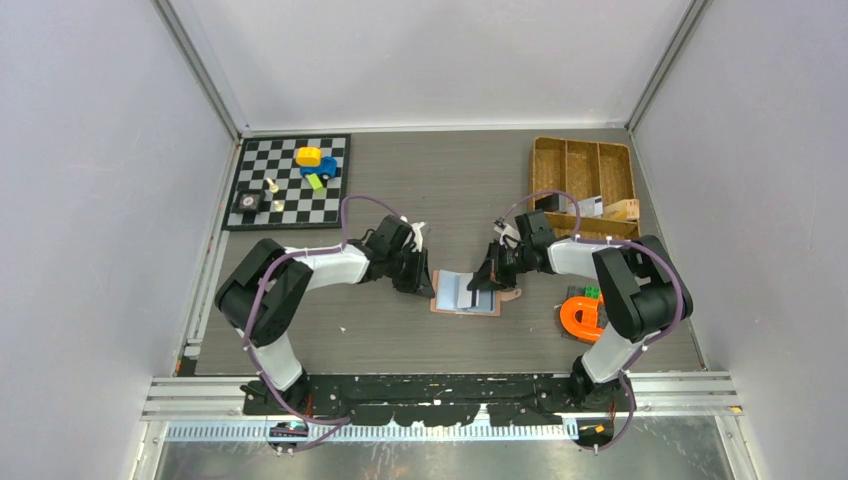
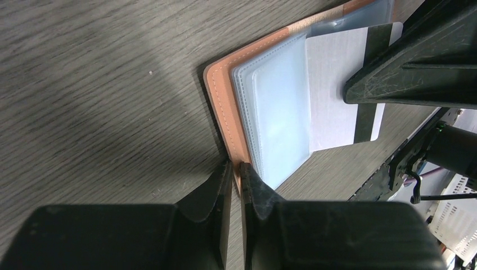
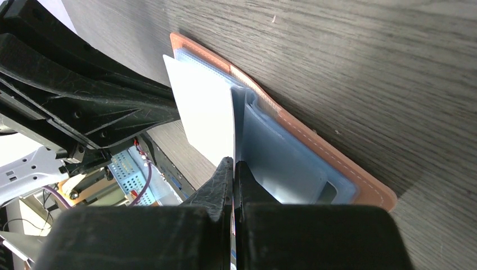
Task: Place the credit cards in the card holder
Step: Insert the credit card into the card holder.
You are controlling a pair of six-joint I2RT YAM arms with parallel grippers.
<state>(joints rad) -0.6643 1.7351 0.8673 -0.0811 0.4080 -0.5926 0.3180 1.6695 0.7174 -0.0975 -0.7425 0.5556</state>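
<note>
Grey wood-grain worktop (image 1: 450, 180) carries the open pink card holder (image 2: 220, 95), centre-near. A pale credit card (image 2: 334, 84) lies over its clear sleeves (image 2: 281, 112), clamped in the right fingers (image 3: 222, 180), with the sleeves leftward of them. The left fingers (image 2: 216, 191) are closing on the holder's left edge.

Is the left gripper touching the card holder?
Touching. In the left wrist view, the left gripper has both fingertips either side of the stitched pink edge of the card holder, with a small gap showing between them.
</note>
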